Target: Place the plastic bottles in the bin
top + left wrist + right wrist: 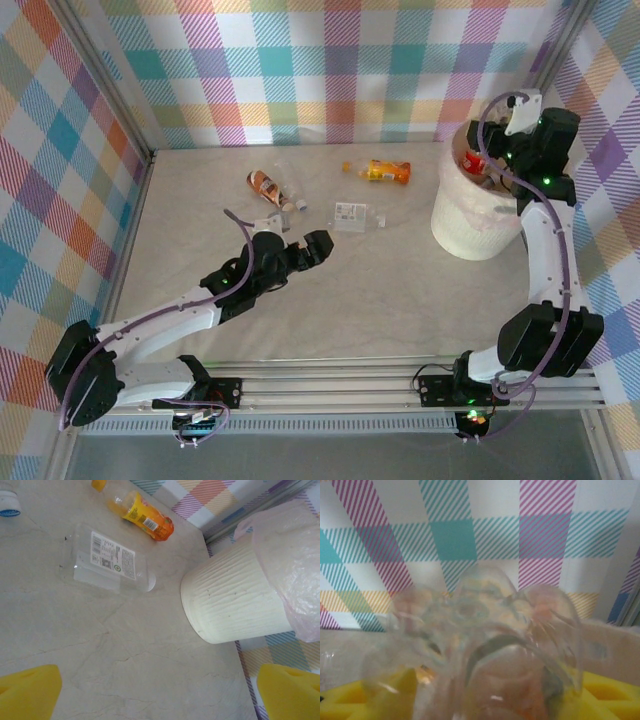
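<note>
Clear bottle is being released by the right gripper over the bin, at the table's far right corner. Brown bottle, flat bottle and orange bottle lie near the far edge. Left gripper hovers mid-table, jaws apart.

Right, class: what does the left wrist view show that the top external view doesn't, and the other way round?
Left wrist view: label print on the clear bottle, ribs on the bin wall. Top external view: the brown-labelled bottle, the left gripper with its dark body, the right arm bent over the bin. Shared: clear bottle, orange bottle, bin.
</note>
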